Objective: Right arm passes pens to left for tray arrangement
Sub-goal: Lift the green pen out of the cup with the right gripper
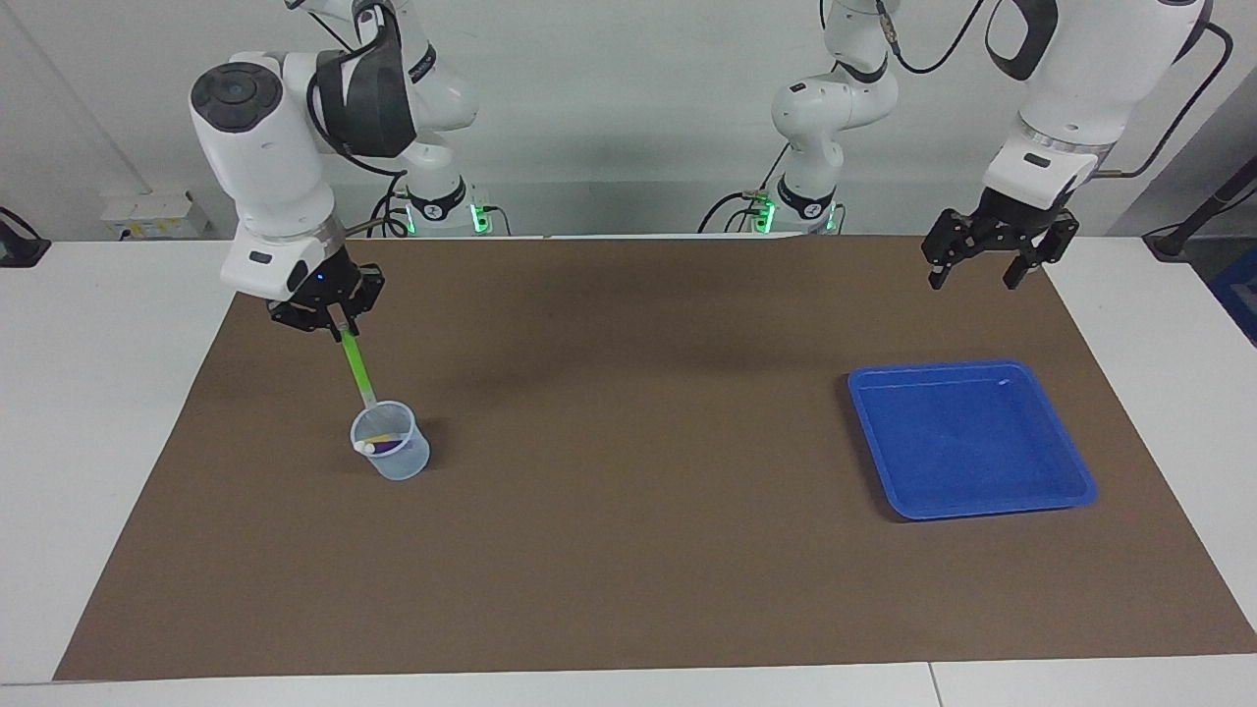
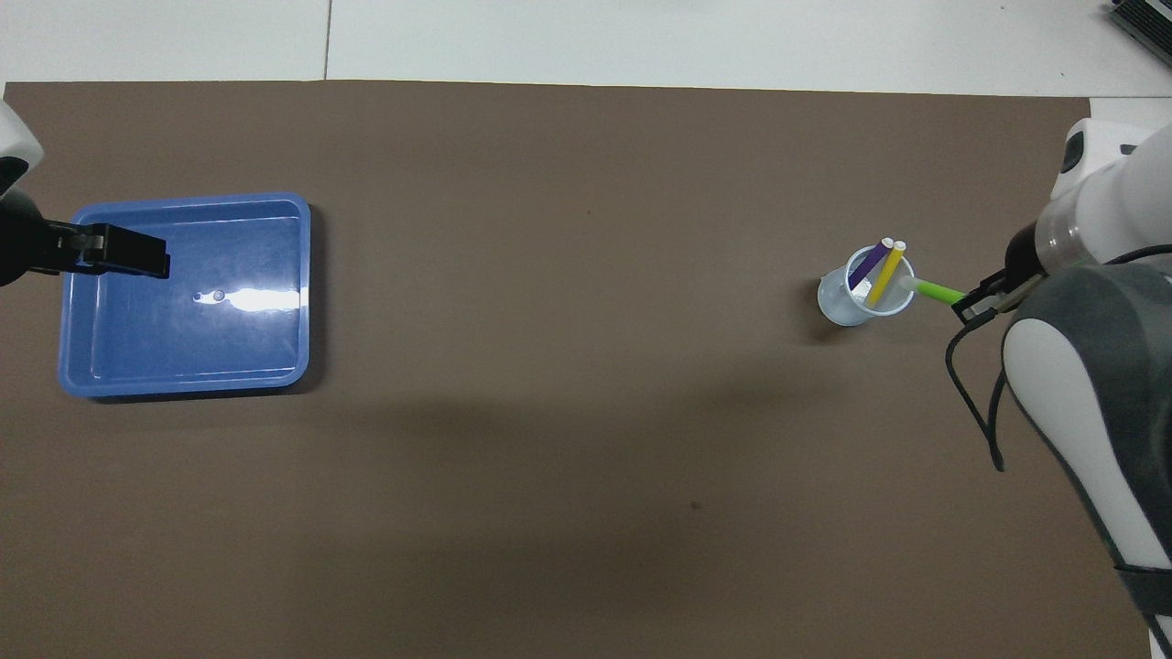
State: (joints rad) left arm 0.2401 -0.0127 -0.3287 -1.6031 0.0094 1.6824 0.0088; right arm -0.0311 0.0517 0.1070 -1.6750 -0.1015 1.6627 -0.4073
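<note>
My right gripper [image 1: 337, 328] [image 2: 972, 305] is shut on the top of the green pen [image 1: 357, 369] [image 2: 938, 291] and holds it up in the air, slanted, with its pale lower end just over the rim of the translucent cup [image 1: 391, 453] [image 2: 856, 297]. The purple pen [image 2: 865, 264] and the yellow pen [image 2: 886, 273] lean inside the cup. The blue tray [image 1: 967, 437] [image 2: 188, 295] lies at the left arm's end of the table. High above the tray, my left gripper [image 1: 988, 269] hangs open and holds nothing; one of its fingers [image 2: 119, 251] shows over the tray.
A brown mat [image 1: 628, 550] covers most of the white table. The cup stands on it toward the right arm's end, the tray toward the left arm's end, with bare mat between them.
</note>
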